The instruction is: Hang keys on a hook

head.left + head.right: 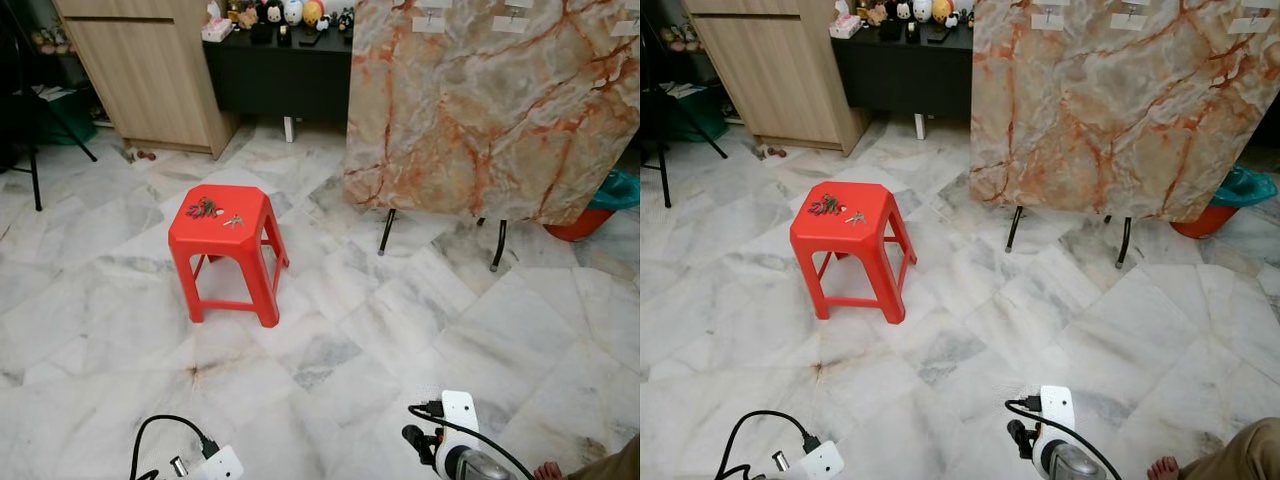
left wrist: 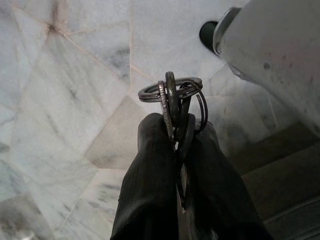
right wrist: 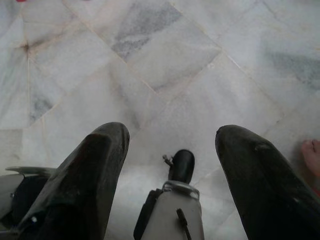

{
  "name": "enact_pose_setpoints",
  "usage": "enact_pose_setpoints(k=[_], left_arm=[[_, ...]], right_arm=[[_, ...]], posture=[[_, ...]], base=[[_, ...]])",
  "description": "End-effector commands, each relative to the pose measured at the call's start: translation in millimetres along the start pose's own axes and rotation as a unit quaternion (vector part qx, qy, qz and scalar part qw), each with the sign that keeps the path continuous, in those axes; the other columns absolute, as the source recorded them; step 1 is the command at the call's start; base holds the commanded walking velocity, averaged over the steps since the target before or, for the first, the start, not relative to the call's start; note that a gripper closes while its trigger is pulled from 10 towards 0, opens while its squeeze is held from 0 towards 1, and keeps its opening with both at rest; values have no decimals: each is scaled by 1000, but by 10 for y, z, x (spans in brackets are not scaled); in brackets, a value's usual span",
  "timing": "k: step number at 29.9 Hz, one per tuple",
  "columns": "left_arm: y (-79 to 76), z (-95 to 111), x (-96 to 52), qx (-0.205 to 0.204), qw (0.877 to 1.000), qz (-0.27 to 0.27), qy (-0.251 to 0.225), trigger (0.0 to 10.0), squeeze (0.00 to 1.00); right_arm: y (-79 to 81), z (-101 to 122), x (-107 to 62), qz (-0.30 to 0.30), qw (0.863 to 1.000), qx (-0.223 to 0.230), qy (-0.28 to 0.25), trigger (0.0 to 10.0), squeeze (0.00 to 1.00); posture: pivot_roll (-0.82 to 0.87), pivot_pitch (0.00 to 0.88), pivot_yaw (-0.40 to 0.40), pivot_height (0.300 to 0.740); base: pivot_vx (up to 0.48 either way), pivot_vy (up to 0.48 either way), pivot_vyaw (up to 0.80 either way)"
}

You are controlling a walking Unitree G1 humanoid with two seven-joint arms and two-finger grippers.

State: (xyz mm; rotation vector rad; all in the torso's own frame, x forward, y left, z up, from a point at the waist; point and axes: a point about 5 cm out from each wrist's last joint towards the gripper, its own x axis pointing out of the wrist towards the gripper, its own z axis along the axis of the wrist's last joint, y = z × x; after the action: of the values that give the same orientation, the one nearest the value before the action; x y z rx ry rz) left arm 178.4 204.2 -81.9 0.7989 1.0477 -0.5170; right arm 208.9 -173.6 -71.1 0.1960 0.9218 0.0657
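My left gripper is shut on a bunch of metal key rings that stick out past its fingertips, held low over the marble floor. My right gripper hangs open above the floor with nothing between its fingers. Ahead to the left, a red plastic stool carries a dark bunch of keys and a smaller silver set. Further off to the right stands a marble-patterned board on thin black legs, with small hooks along its top edge.
A wooden cabinet and a black table with figurines line the back wall. A tripod leg stands far left, and an orange basin sits behind the board. A person's bare foot is at my lower right.
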Motion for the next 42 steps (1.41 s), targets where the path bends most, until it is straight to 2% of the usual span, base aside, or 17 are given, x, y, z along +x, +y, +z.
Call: enact_pose_setpoints(k=[1, 2, 4, 8, 11, 12, 13, 16, 20, 25, 31, 36, 38, 42], left_arm=[[-48, 8, 12, 4, 1000, 1, 1, 10000, 0], [-53, 17, 15, 2, 1000, 3, 0, 10000, 0], [-80, 62, 25, -59, 998, 10, -8, 10000, 0], [-96, 70, 31, -135, 991, 21, -13, 10000, 0], [7, -34, 13, -101, 993, 60, 13, 10000, 0], [19, -49, 10, -108, 992, 62, 14, 10000, 0], [39, -74, 5, -164, 985, 60, 9, 10000, 0], [24, -90, 5, -214, 976, 51, 9, 10000, 0], [-1, -107, 7, -231, 972, 50, 12, 10000, 0], [-40, -136, 6, -224, 974, 41, 15, 10000, 0], [-46, -145, 5, -245, 969, 42, 12, 10000, 0], [-53, -150, 4, -276, 960, 51, 4, 10000, 0], [-31, -147, 2, -299, 952, 61, -2, 10000, 0], [-54, -156, 4, -296, 954, 55, 3, 10000, 0]], right_arm=[[-53, -44, -16, -8, 1000, 7, 1, 10000, 0], [-59, -52, -19, -9, 1000, 7, 1, 10000, 0], [-79, -98, -30, -14, 1000, 7, 4, 10000, 0], [-119, -195, -53, -27, 1000, 9, 14, 10000, 0], [-152, -264, -73, -36, 999, 8, 21, 10000, 0], [-157, -272, -76, -37, 999, 9, 21, 10000, 0], [-172, -308, -87, -41, 999, 12, 24, 10000, 0], [-188, -366, -104, -46, 998, 12, 29, 10000, 0], [-187, -427, -116, -52, 998, 12, 34, 10000, 0], [-188, -490, -131, -56, 998, 15, 40, 10000, 0], [-186, -440, -117, -56, 998, 16, 35, 10000, 0], [-183, -424, -113, -56, 998, 19, 32, 10000, 0], [-183, -412, -111, -55, 998, 23, 27, 10000, 0], [-196, -420, -117, -57, 998, 21, 28, 10000, 0]], posture=[[101, 120, -15, 740], [100, 122, -16, 740], [98, 128, -18, 740], [97, 140, -19, 740], [94, 149, -21, 740], [95, 149, -21, 740], [95, 149, -21, 740], [96, 152, -21, 740], [93, 149, -21, 740], [96, 144, -25, 740], [93, 129, -24, 740], [90, 120, -22, 740], [89, 113, -24, 740], [81, 99, -33, 740]], base=[[0, 0, 0], [0, 0, 0], [0, 0, 0], [0, 0, 0], [0, 0, 0], [0, 0, 0], [0, 0, 0], [0, 0, 0], [0, 0, 0], [0, 0, 0], [0, 0, 0], [0, 0, 0], [0, 0, 0], [0, 0, 0]])
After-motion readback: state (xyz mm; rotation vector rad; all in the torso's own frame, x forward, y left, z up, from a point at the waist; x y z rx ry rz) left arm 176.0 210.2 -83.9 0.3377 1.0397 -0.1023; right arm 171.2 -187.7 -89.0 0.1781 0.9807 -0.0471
